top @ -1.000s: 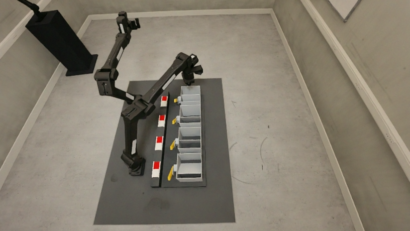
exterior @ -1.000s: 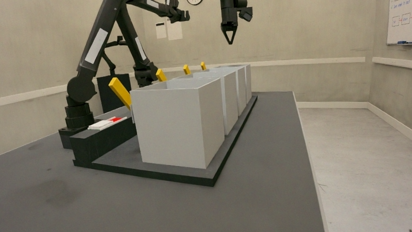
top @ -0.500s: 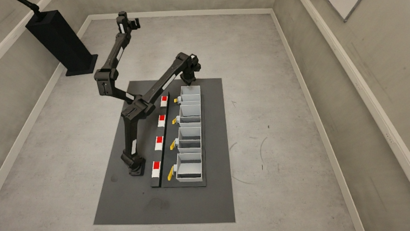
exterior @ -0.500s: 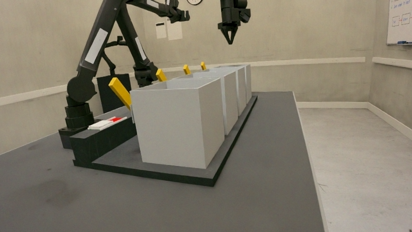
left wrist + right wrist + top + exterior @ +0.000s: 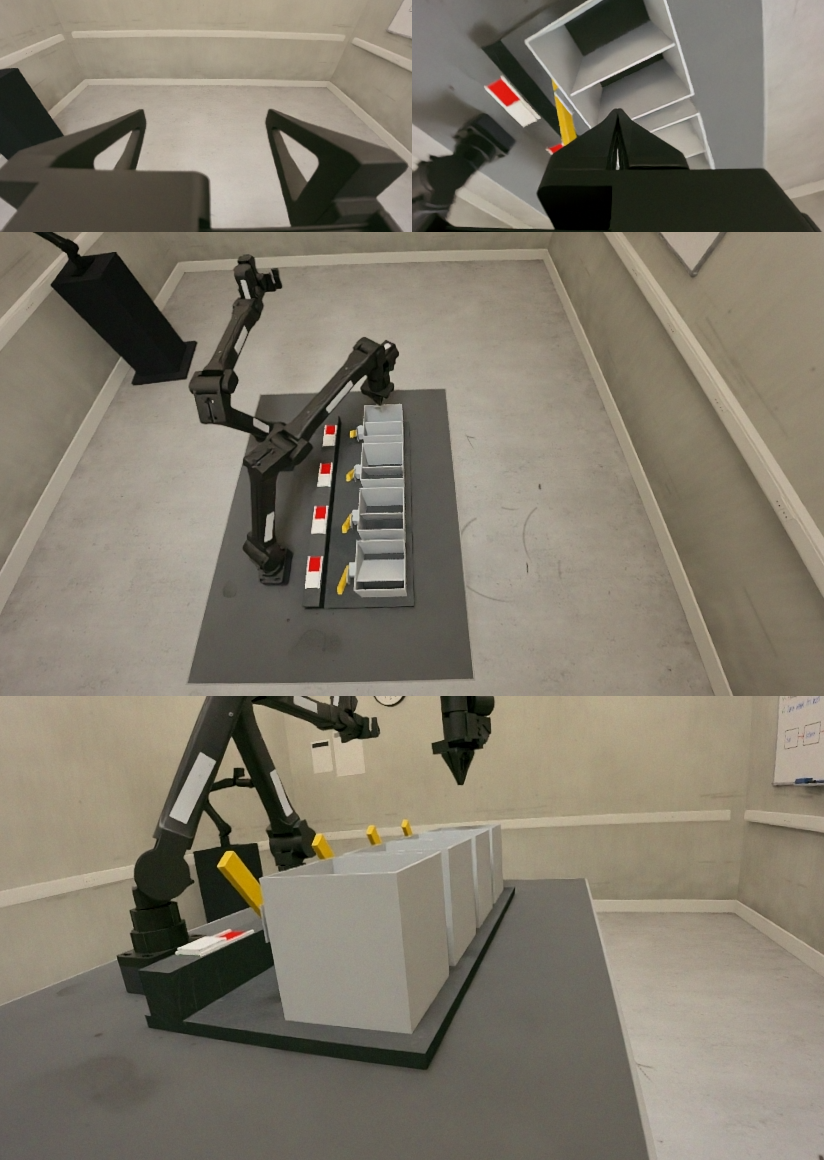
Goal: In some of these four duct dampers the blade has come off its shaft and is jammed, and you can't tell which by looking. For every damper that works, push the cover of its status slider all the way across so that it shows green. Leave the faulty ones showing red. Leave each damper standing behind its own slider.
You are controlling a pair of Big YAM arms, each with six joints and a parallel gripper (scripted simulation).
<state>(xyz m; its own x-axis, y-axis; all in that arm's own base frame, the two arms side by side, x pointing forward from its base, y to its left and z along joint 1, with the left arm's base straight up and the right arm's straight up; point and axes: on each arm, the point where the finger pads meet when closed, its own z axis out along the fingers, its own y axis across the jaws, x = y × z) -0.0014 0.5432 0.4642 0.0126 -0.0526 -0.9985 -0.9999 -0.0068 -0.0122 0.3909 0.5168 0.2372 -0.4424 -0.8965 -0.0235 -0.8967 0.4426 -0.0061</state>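
Note:
Four grey dampers (image 5: 382, 414) (image 5: 381, 452) (image 5: 381, 500) (image 5: 345, 949) stand in a row, each behind its own slider. Their yellow levers (image 5: 352, 433) (image 5: 350, 475) (image 5: 346, 523) (image 5: 241, 881) stick out on the slider side. All four sliders (image 5: 330, 429) (image 5: 325, 468) (image 5: 320, 512) (image 5: 314, 563) show red beside white covers. My right gripper (image 5: 378, 402) (image 5: 460, 783) (image 5: 617, 115) is shut and empty, pointing down above the far end of the row, touching nothing. My left gripper (image 5: 280, 278) (image 5: 375, 727) (image 5: 205, 115) is open and empty, raised away from the dampers beyond the mat's far edge.
The dampers stand on a dark base (image 5: 242, 1027) with a raised slider rail (image 5: 172, 992), on a grey mat (image 5: 259, 641). The arm bases stand on the rail's other side. My right arm reaches over the rail's far part. A black pedestal (image 5: 123, 318) stands by the wall.

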